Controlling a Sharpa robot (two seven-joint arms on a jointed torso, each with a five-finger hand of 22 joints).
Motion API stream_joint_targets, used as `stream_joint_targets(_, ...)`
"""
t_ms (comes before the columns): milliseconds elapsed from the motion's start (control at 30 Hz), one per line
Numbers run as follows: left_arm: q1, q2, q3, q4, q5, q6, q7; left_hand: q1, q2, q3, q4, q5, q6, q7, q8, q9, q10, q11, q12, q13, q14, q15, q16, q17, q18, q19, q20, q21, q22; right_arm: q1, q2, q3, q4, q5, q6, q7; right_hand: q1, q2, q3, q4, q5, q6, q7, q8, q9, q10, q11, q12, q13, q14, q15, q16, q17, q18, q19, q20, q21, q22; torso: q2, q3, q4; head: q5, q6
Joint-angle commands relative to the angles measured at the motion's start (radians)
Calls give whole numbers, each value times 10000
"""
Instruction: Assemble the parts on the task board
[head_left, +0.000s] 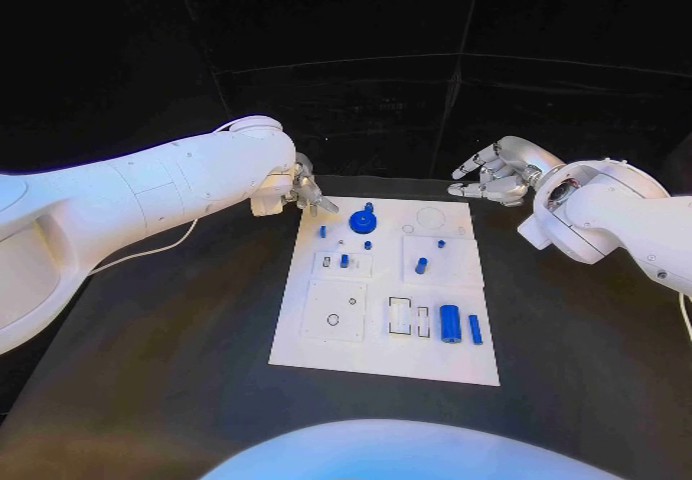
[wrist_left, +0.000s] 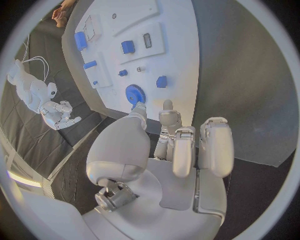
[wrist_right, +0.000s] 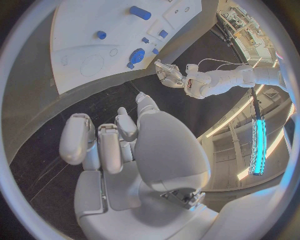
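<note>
— Where does the left robot hand (head_left: 296, 188) sit?
— At the task board's (head_left: 346, 345) far corner, holding nothing, fingers loosely curled — the blue gear (head_left: 362, 222) lies just beyond its fingertips (wrist_left: 139, 106).
— And the right robot hand (head_left: 492, 172)?
— Unladen too, fingers apart, over the black surface (head_left: 173, 350) — beyond the board's other far corner.

From the head we look steeply down on the task board (head_left: 387, 300), centre frame. Each wrist camera sits close behind its own robot hand, facing the board's near end; all three share the blue gear (head_left: 362, 222).
</note>
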Motion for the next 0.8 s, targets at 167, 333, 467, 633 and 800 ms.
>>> stream_joint_targets(167,-86,140,-63,-184,-289,647,73,161,88,-94,-26,-33,39,-17,66,31,68,-5,60,-7,1039,-87,31,2634,-34,261,-70,62,298,19,30,8,-6,19,31,99,-35,16,-48,8,101,-16,-27,70,-17,-81,3,4,-1,606,-71,5,809,71,-57,28,-44,-12,-12,6,14,-13,-26)
stream_joint_targets(333,-143,198,-80,-240,-266,782,108,217,123,-106,-43,-32,41,-22,77,44,72,-9,70,-1,1039,-90,31,2634,-39,268,-74,76,320,18,40,8,-13,19,38,98,-5,26,-53,6,185,-22,-26,79,-17,-85,2,6,-4,608,-73,2,811,72,-55,26,-51,-17,-13,9,18,-18,-25)
stream_joint_targets(467,-176,223,-98,-269,-246,895,107,264,154,-115,-60,-31,44,-25,86,54,75,-12,74,-1,1039,-92,31,2634,-43,273,-76,88,339,18,46,8,-16,19,40,97,15,33,-59,7,256,-27,-26,88,-16,-90,1,5,-10,609,-74,-1,811,70,-49,25,-52,-12,-16,8,10,-11,-28)
stream_joint_targets(633,-200,237,-117,-281,-227,952,131,367,199,-134,-109,-30,40,-29,99,73,72,-16,71,-12,1039,-96,31,2634,-44,273,-81,90,345,18,45,8,-19,19,41,95,25,35,-64,8,297,-29,-27,93,-16,-88,1,11,-7,610,-74,1,816,71,-50,24,-58,-20,-17,6,15,-15,-32)
stream_joint_targets(800,-210,251,-124,-261,-119,928,166,477,258,-139,-164,-26,37,-32,111,91,77,-19,81,-9,1039,-98,31,2634,-44,272,-84,88,347,18,55,8,-26,19,45,93,29,36,-66,9,318,-30,-26,95,-16,-93,0,6,-13,609,-74,-5,809,71,-48,24,-58,-19,-14,9,19,-17,-29)
